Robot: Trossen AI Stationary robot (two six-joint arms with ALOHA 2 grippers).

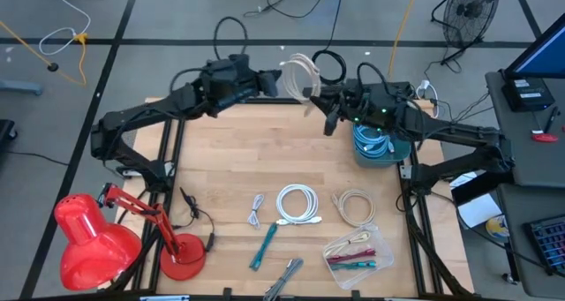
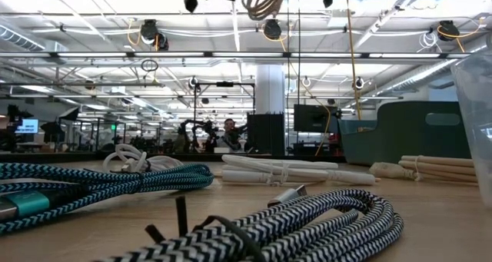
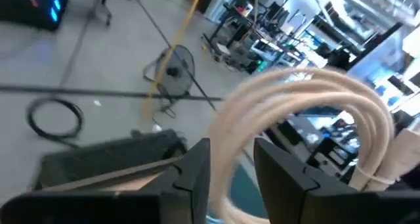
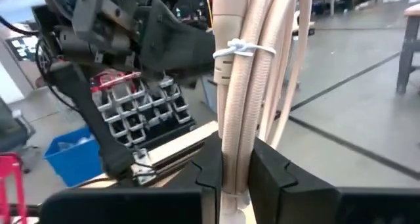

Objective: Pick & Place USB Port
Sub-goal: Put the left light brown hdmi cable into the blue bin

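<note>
Wooden surface (image 1: 229, 169) spans the middle of the high view, with both dark arms reaching over its far edge and meeting above it. A red desk lamp (image 1: 93, 239) stands at the near left corner, and a teal bin (image 1: 381, 146) holding blue cables sits at the right edge under the right arm.

Between the arms hangs the cream USB cable (image 1: 300, 74), a coiled bundle held off the surface. The left gripper (image 1: 275, 82) is opening its jaws on one side of the coil; the right gripper (image 1: 316, 96) clamps the other side. In the right wrist view the cable (image 4: 246, 86) runs lengthwise straight up between the jaws, its strands bound by a thin white tie — the long axis roughly vertical there. The left wrist view shows the same cable (image 3: 308, 119) as a loop arching past the jaws, blurred, so its plug cannot be made out.

From the low view only the bottom of the loop (image 2: 265, 1) and bits of dark gripper show at the top edge; the rest is cut off.

Lying on the surface near the front are a white coiled cable (image 1: 297, 204), a beige coiled cable (image 1: 355, 206), a teal cable (image 1: 263, 246), and a clear plastic bin with coloured cables. The low view alone shows a black-and-white braided cable (image 2: 307, 227) close up.
</note>
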